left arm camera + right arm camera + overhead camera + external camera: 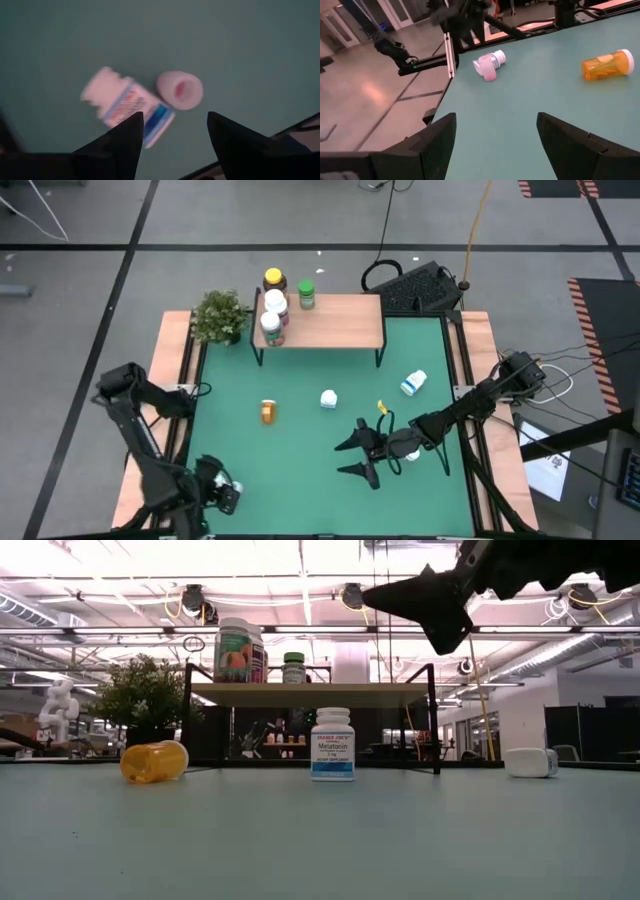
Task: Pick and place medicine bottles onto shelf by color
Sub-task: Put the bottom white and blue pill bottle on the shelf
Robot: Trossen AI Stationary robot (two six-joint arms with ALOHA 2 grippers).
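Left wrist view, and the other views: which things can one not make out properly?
Left wrist view: label of the lying white bottle, beyond the left tool, is blurred, unreadable.
High view: that bottle seems hidden under the left arm.
Low view: some bottles on the shelf hide behind the large front bottle.

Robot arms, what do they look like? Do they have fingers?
The left arm and the right arm are dark, nearly black, built of slim jointed pieces. Thin cables lie by the right arm's base. The left gripper and the right gripper each have two pointed, wedge-shaped dark fingers.
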